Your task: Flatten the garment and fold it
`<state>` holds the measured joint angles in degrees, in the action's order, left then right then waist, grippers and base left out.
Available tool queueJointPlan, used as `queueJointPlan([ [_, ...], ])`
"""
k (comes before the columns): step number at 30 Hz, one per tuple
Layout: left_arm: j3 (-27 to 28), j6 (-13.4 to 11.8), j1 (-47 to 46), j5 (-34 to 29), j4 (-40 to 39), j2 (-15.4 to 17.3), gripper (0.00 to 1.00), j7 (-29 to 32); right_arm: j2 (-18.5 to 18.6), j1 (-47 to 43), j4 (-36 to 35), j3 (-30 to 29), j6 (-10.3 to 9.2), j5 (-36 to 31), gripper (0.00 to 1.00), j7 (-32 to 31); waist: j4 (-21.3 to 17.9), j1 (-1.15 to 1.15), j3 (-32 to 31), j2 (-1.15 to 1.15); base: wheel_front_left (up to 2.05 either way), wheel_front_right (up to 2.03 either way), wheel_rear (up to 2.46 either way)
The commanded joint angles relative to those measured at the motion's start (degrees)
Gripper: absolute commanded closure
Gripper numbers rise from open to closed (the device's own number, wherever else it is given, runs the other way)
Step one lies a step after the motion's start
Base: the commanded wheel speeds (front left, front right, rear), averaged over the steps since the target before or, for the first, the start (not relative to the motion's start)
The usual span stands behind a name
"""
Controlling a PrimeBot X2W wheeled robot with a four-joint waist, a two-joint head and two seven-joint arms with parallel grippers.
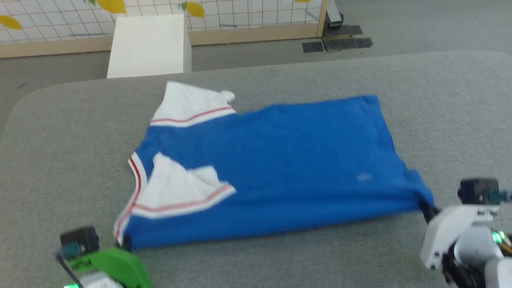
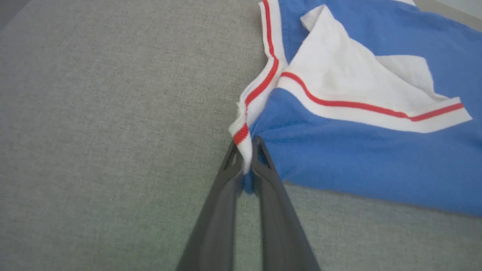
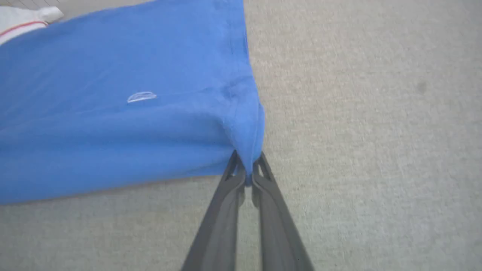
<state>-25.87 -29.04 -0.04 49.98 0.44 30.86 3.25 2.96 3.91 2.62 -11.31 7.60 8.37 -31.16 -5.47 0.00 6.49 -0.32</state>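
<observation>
Here the garment (image 1: 280, 160) lies across the middle of the grey cloth-covered table (image 1: 56, 168). Its blue body is spread sideways, with the neck end toward the robot's left and the hem end toward its right. The far sleeve (image 1: 192, 105), white with a red stripe along its trim, sticks out at the far left corner. The near sleeve (image 1: 180, 194) is turned in and lies on top of the blue cloth. A curved band of white trim with a red stripe (image 1: 135, 180) runs down the left end between them. The left gripper (image 2: 246, 150) has its two dark fingers pressed together on the near left corner, pinching the end of that striped trim along with a bit of blue fabric. The right gripper (image 3: 246, 167) has its fingers likewise closed on the near right corner of the hem, and the blue cloth draws into a small peak where they nip it. A small pale mark (image 3: 141, 97) sits on the blue a little in from that corner. The near edge of the shirt runs in a line between the two grips, held up off the table. Beyond the table stand a white box (image 1: 150, 44) and a grid-patterned panel with yellow leaf shapes (image 1: 248, 16)
</observation>
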Motion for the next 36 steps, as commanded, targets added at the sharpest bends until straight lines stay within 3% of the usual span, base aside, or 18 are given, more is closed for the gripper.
queueJointPlan([
  [1,-0.19,-1.03,2.52,0.85,-1.03,0.83,1.0,1.06,0.53,-2.34,-0.96,-0.61,-0.11,-0.61,1.0,-1.88,0.44,0.0,-0.29,0.32,0.0,0.0,0.0],
  [8,-3.77,-1.77,7.26,3.25,-1.59,1.37,1.0,7.61,0.57,-9.84,-1.39,-1.87,-0.11,-2.79,1.0,-10.73,1.49,0.0,-0.11,0.32,0.0,0.0,0.0],
  [20,-6.01,0.71,6.11,4.76,2.86,-0.16,1.0,10.36,-0.04,-10.08,7.06,-0.84,-0.11,0.5,1.0,-5.68,1.54,0.0,0.2,0.32,0.0,0.0,0.0],
  [21,-5.56,0.86,6.03,4.88,2.66,-0.36,0.51,9.66,-0.05,-9.99,7.13,-0.78,-0.11,1.14,0.89,-4.42,1.57,0.0,0.04,0.32,0.0,0.0,0.0],
  [22,-5.24,0.99,5.95,4.91,2.25,-0.51,0.0,9.08,-0.06,-9.94,6.96,-0.66,-0.11,1.69,0.54,-3.34,1.6,0.0,-0.11,0.32,0.0,0.0,0.0],
  [23,-4.9,1.33,5.86,4.78,1.73,-0.45,0.0,8.27,-0.06,-9.91,6.48,-0.65,-0.11,2.37,0.0,-1.82,1.6,0.0,-0.35,0.32,0.0,0.0,0.0],
  [30,-2.89,4.82,2.08,-0.78,-3.41,2.3,0.0,-0.58,-0.07,-9.6,0.62,-0.99,-0.11,5.38,0.0,12.99,1.12,0.0,-1.0,0.32,0.0,0.0,0.0],
  [36,-2.19,10.06,-9.02,-8.57,-2.86,5.07,0.0,-8.37,0.43,-6.54,-2.29,1.71,-0.11,3.38,0.0,28.79,-0.4,0.0,1.84,0.32,0.0,0.0,0.0],
])
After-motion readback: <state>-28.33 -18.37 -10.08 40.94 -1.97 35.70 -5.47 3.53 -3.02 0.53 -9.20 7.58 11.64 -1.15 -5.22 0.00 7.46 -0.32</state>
